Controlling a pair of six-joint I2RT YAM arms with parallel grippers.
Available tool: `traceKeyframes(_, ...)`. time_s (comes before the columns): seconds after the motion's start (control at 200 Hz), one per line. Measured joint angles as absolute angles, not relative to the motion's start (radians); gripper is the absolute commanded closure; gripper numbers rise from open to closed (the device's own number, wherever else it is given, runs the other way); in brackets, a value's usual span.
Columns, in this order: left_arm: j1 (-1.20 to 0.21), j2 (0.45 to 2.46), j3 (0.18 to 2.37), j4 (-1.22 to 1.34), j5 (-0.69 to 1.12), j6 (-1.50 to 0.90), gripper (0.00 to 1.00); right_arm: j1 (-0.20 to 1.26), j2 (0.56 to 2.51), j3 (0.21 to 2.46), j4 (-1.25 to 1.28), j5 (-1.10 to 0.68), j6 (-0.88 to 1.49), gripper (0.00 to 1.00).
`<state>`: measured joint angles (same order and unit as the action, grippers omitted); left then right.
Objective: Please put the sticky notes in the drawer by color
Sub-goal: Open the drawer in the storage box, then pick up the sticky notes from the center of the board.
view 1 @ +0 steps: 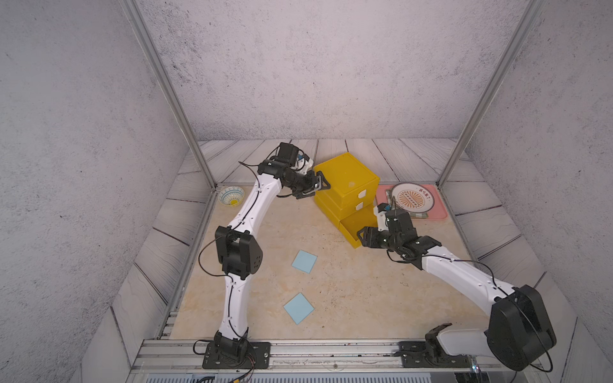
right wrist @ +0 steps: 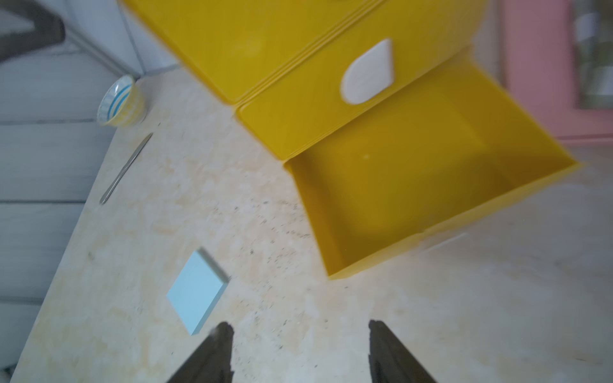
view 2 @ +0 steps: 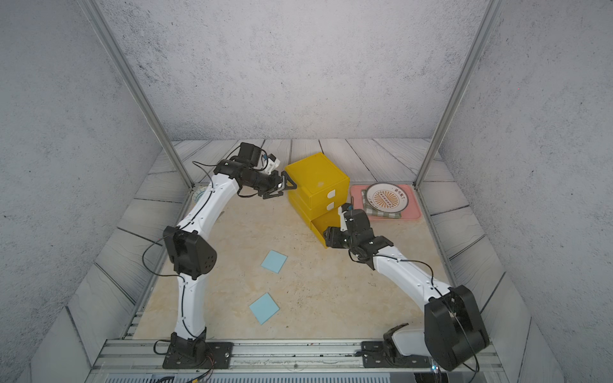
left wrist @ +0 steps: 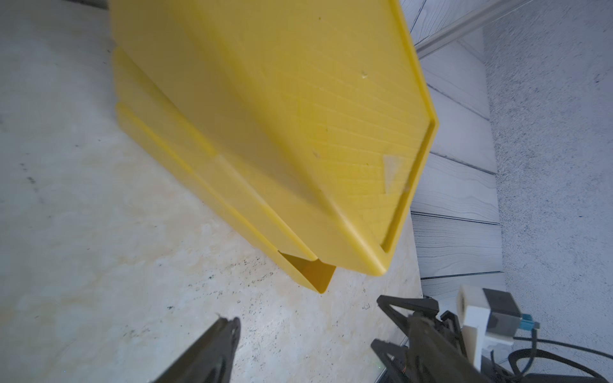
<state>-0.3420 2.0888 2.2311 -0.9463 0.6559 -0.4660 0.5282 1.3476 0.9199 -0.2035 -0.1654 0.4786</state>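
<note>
I see the yellow three-drawer box (view 1: 346,175) standing toward the back of the marble tabletop (view 1: 365,298), its bottom drawer (right wrist: 414,185) pulled out. My left gripper (view 1: 319,187) sits at the box's upper rear corner and my right gripper (view 1: 360,237) just beside the open drawer's front, both with fingers spread and holding nothing. Two light blue sticky notes (view 1: 304,261) (view 1: 299,307) lie flat on the tabletop, apart from the box.
</note>
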Motion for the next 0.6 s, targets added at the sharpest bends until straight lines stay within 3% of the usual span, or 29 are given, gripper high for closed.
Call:
traceKeyframes(0.15, -0.266, 1.753, 1.800, -0.828, 0.637, -0.481, 0.13, 0.709, 1.502, 1.038, -0.255, -0.249, 0.432, 0.28)
traceKeyframes(0.275, -0.199, 1.528, 1.409, -0.701, 0.606, -0.514, 0.12, 0.770, 1.720, 1.229, -0.395, -0.327, 0.322, 0.25)
traceKeyframes(0.43, -0.147, 1.455, 1.108, -0.630, 0.569, -0.525, 0.12, 0.784, 1.949, 1.445, -0.578, -0.361, 0.169, 0.19)
traceKeyframes(0.465, -0.140, 1.456, 1.070, -0.633, 0.564, -0.524, 0.12, 0.786, 1.974, 1.462, -0.607, -0.361, 0.144, 0.14)
traceKeyframes(0.6, -0.132, 1.442, 0.980, -0.642, 0.538, -0.521, 0.12, 0.804, 2.037, 1.521, -0.705, -0.322, 0.084, 0.11)
